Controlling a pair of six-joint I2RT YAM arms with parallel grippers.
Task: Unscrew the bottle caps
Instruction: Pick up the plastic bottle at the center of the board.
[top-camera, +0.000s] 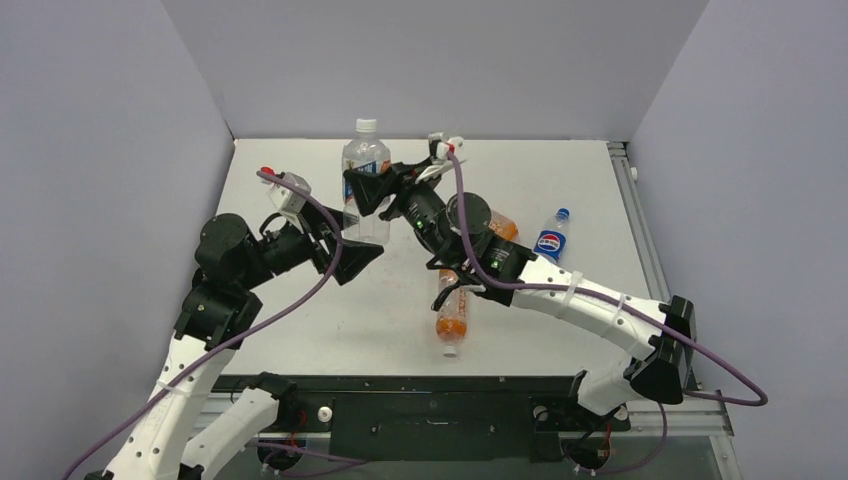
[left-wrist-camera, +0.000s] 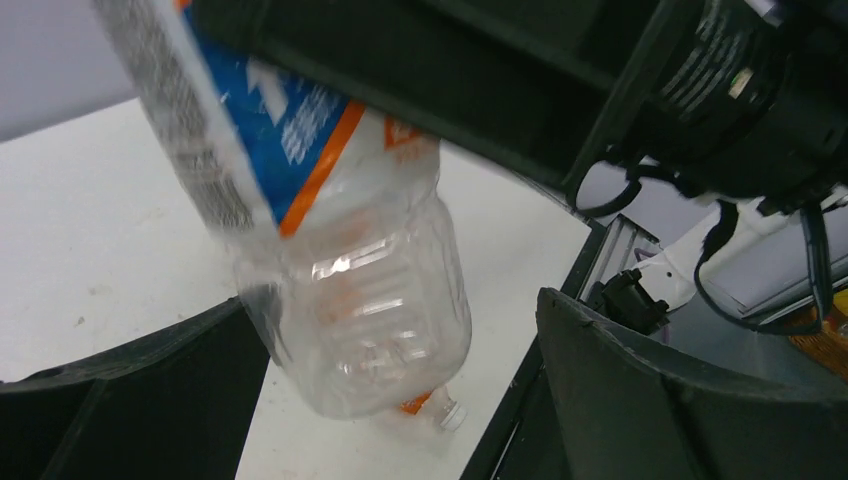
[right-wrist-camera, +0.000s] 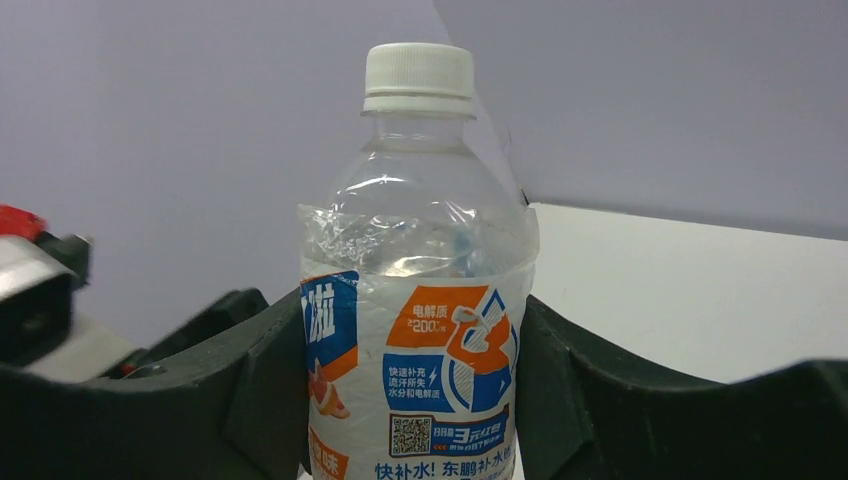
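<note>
top external: above-behind, looking down | both wrists: close; share the clear bottle (top-camera: 364, 155)

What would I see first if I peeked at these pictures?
Most likely the clear bottle with its white cap, held upright well above the table with the right gripper closed around its middle. After that, an orange bottle lying on its side nearer the arms' bases, and a small Pepsi bottle with a blue cap lying off to the right.

table (top-camera: 560, 180) | orange bottle (top-camera: 450, 320) lying centre-front | Pepsi bottle (top-camera: 551, 240) lying right
</note>
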